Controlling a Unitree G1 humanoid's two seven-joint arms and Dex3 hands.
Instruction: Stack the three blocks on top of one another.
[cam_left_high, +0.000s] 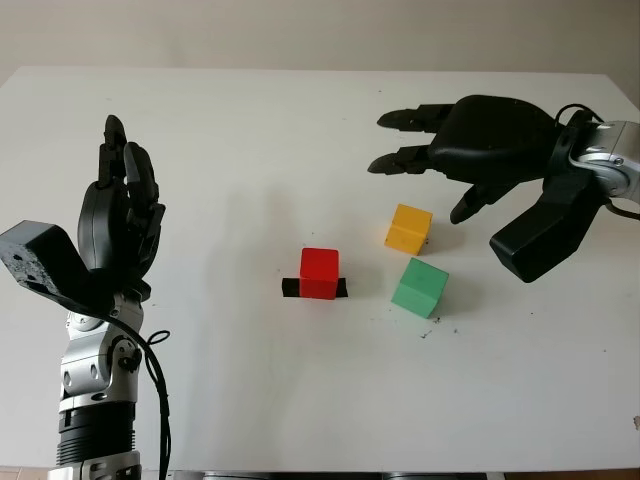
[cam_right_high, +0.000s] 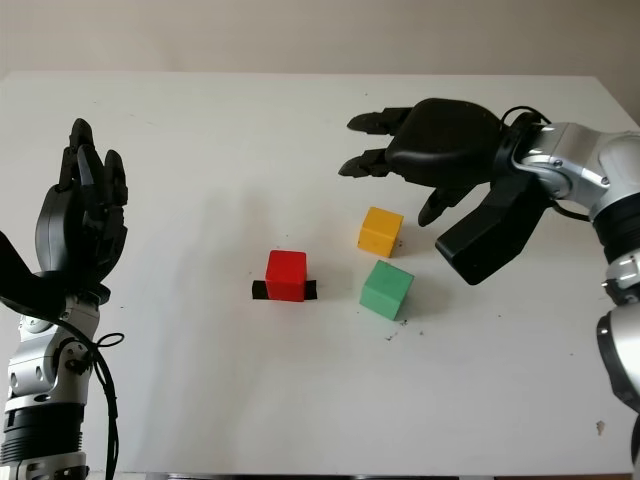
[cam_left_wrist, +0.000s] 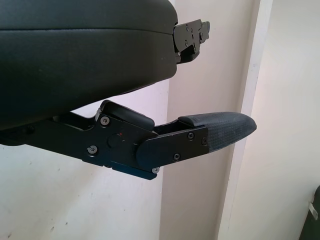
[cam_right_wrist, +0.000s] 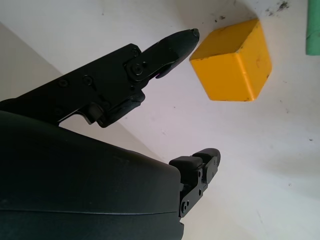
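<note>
Three blocks lie apart on the white table (cam_left_high: 250, 130). The red block (cam_left_high: 320, 273) stands on a strip of black tape (cam_left_high: 290, 289) near the middle. To its right are the yellow block (cam_left_high: 408, 228) and, nearer the front, the green block (cam_left_high: 419, 287). My right hand (cam_left_high: 425, 155) hovers open above and just behind the yellow block (cam_right_wrist: 232, 60), holding nothing; its thumb (cam_left_high: 470, 205) hangs beside that block. My left hand (cam_left_high: 122, 190) is raised upright at the left side, open, far from the blocks.
A few dark specks (cam_left_high: 430, 328) mark the table in front of the green block. The table's far edge (cam_left_high: 300, 68) meets a beige wall. A black cable (cam_left_high: 158, 390) loops by my left forearm.
</note>
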